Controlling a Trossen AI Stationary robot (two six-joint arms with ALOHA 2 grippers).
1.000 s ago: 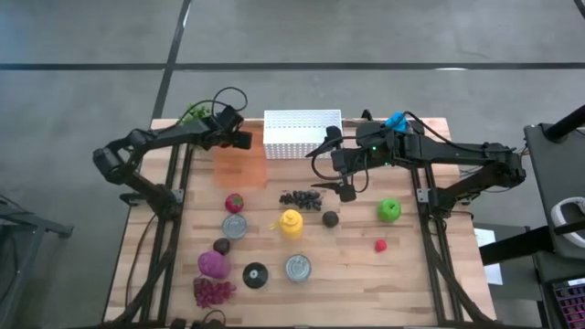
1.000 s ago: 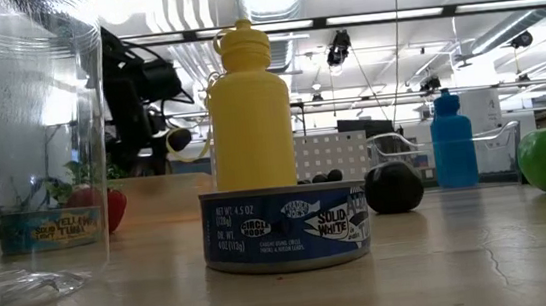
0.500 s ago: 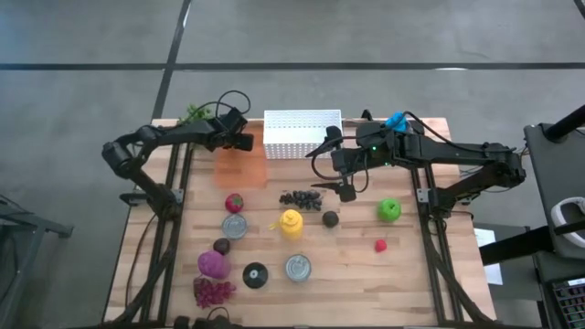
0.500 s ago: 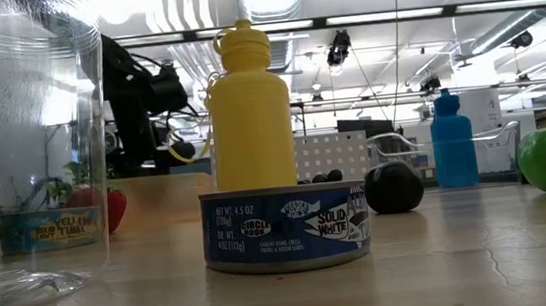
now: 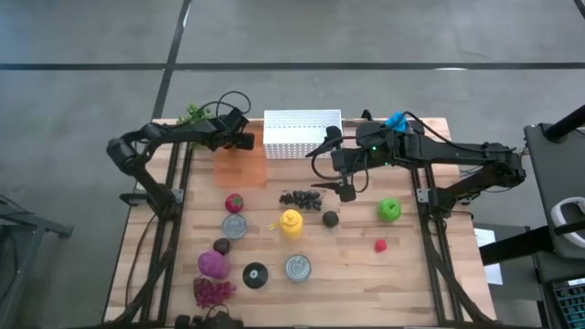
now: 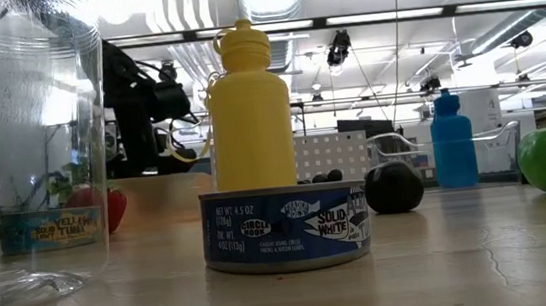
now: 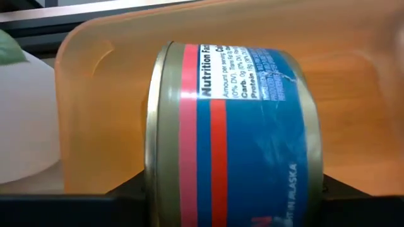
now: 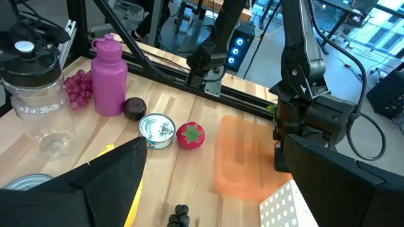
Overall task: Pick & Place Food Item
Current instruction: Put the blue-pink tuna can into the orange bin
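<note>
The left gripper stood at the far left of the tabletop, over the far edge of the orange bin. Its jaws were closed on a blue-and-red tin can, one finger against each flat end. In the left wrist view the can lay on its side, its axis running from finger to finger, with the orange bin's wall directly behind it.

Nearer the front, a strawberry, a second tin can and a yellow bottle stood in the middle of the tabletop, with dark grapes just beyond the bottle. A white perforated box sat at the far edge, just beside the orange bin.

The right gripper hung above the tabletop near the grapes, its fingers spread wide and holding nothing. Farther right lay a green apple.
</note>
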